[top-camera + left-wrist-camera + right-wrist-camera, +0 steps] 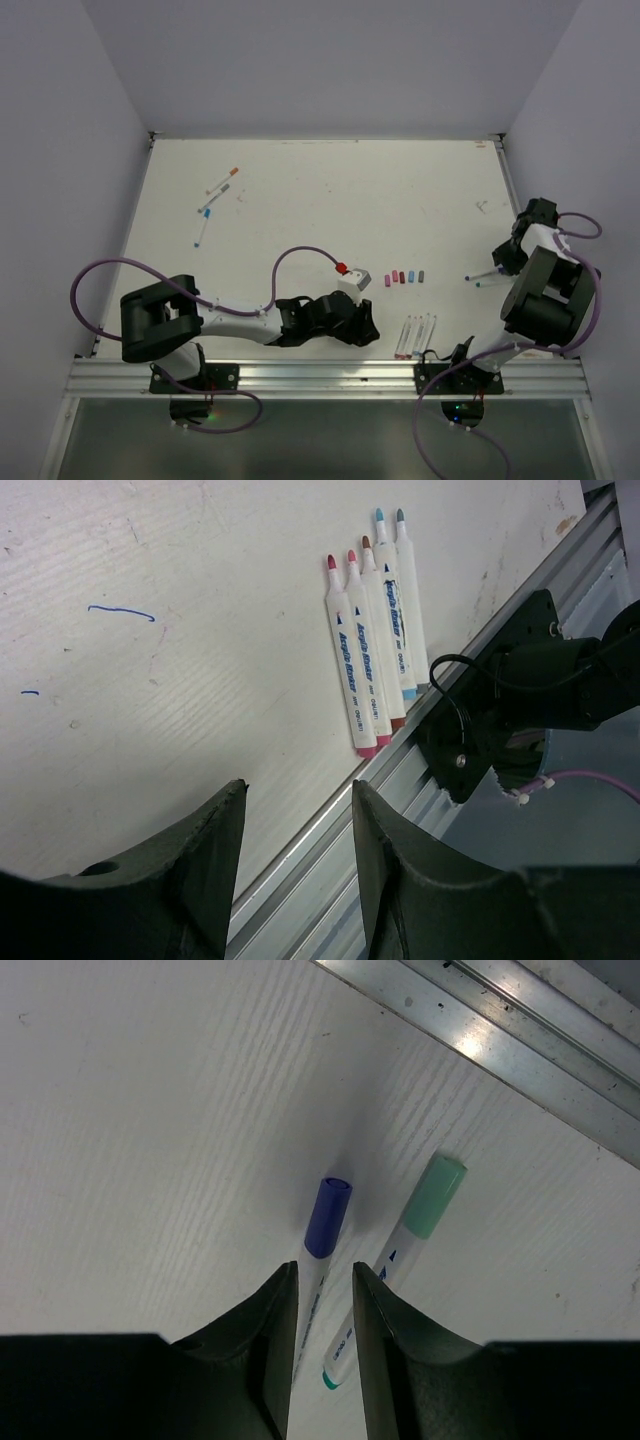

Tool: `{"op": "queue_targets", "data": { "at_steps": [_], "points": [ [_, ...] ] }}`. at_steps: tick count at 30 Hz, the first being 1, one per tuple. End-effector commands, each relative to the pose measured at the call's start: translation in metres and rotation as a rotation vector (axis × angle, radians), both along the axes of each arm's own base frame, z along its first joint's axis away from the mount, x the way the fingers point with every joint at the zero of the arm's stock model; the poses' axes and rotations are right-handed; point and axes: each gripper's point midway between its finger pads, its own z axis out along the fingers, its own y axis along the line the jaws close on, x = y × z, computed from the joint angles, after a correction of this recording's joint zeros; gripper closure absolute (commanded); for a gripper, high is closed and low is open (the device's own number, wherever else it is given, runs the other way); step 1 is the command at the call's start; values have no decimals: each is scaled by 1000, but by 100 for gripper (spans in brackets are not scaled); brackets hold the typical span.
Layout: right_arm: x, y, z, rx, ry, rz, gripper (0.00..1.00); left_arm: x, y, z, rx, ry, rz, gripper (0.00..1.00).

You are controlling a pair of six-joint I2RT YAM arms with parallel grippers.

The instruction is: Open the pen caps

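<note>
At the near edge of the white table [400,190], just past the aluminium rail [330,375], the left gripper [299,788] is hanging low over the board. Its fingers are released and spread, with nothing between them. Just beside the rail, to that gripper's right, five uncapped pens [370,650] are lying side by side, their coloured tips pointing away from the rail. A little farther in, a short row of loose caps [404,277] in pink, red, blue and grey is sitting on the table, apart from both arms.

On the right side, the right gripper [325,1266] is reaching down over a blue-capped pen [312,1285]. Its fingers are narrowly parted, straddling the white barrel rather than clenching it. The blue cap [327,1217] is on the pen and is poking out beyond the fingertips. A teal-capped pen [390,1265] is lying just beside it, outside the fingers, with its teal cap [435,1195] also on.

Toward the far left of the table, three more pens [215,198] are lying scattered, showing orange, grey and blue ends. Whether those are capped is too small to tell.
</note>
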Motion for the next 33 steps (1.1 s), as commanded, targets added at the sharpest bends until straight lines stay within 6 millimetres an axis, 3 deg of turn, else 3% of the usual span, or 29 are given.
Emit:
{"op": "queue_targets", "data": {
  "at_steps": [1, 19, 23, 27, 33],
  "points": [
    [15, -11, 8, -27, -41, -11, 67, 3, -6, 11, -29, -30, -21, 51],
    [11, -17, -13, -36, 18, -30, 68, 9, -1, 6, -35, -11, -20, 50],
    [13, -13, -19, -16, 14, -19, 77, 8, -2, 3, -40, -3, -24, 50],
    [18, -12, -15, -19, -19, -1, 100, 9, 0, 5, -48, -6, -20, 50],
    [33, -4, 9, -22, -118, 32, 100, 13, 7, 12, -65, -15, 0, 50]
  ]
}}
